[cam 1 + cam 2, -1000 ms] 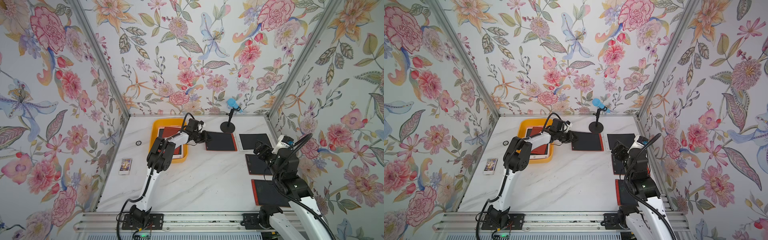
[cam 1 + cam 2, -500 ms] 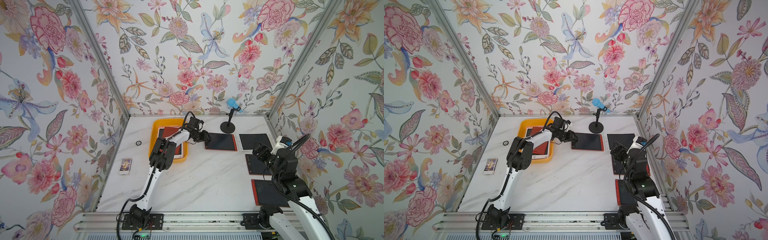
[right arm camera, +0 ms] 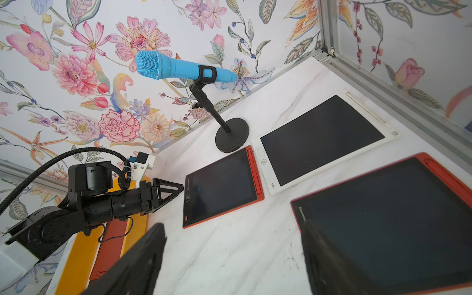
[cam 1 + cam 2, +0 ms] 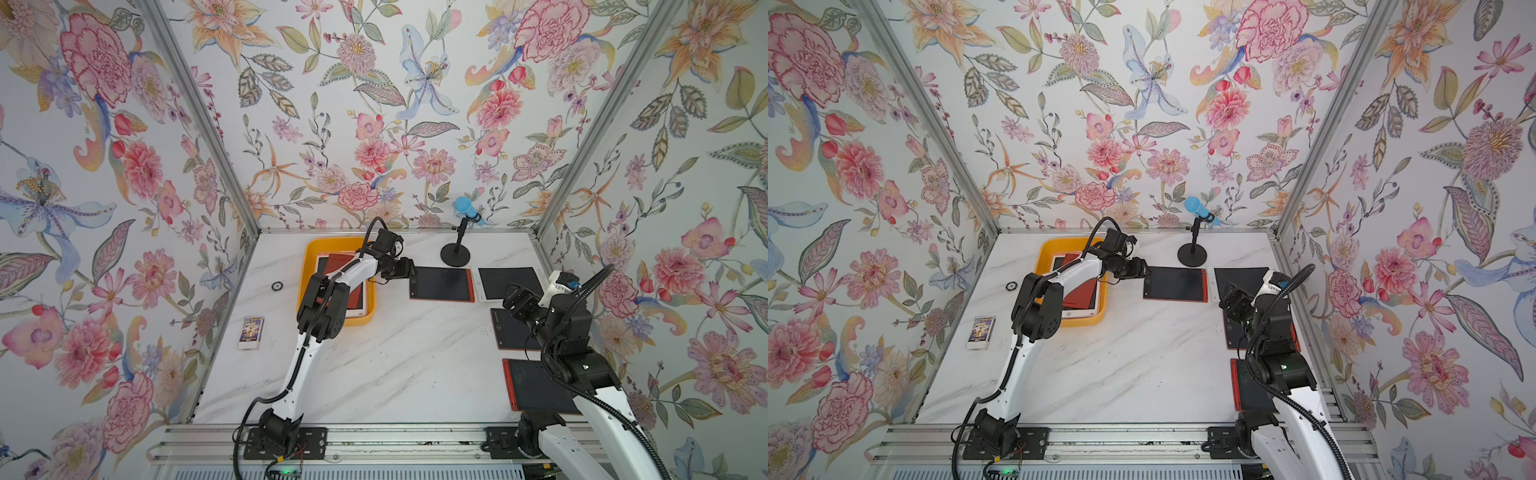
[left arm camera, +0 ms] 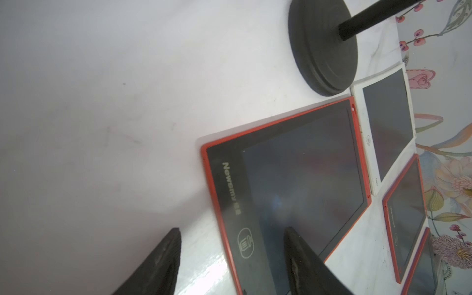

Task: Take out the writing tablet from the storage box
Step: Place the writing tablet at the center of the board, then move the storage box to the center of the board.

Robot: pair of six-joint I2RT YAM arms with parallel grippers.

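Left gripper [image 5: 231, 229]: jaws apart at the end of a red tablet [image 4: 441, 284], which lies flat near the bench [image 4: 395, 353] back edge, by the mic stand [image 4: 456, 259]. Reads as laid clear of the box [image 4: 309, 257]. Right gripper [image 3: 232, 226]: wide, empty, over the right edge. Out: three red tablets, one white tablet [image 4: 509, 282]. In the box, back-left: at least two.

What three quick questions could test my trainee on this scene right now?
1. True or false: writing tablets lie inside the shallow yellow-orange plastic storage box.
2. How many tablets lie on the white marble table outside it? A two, B four, C six.
3. Fill in: the left end effector, at the edge of the red-framed black tablet near the black microphone stand, is ____.
Key: 1 true; 2 B; 3 open.
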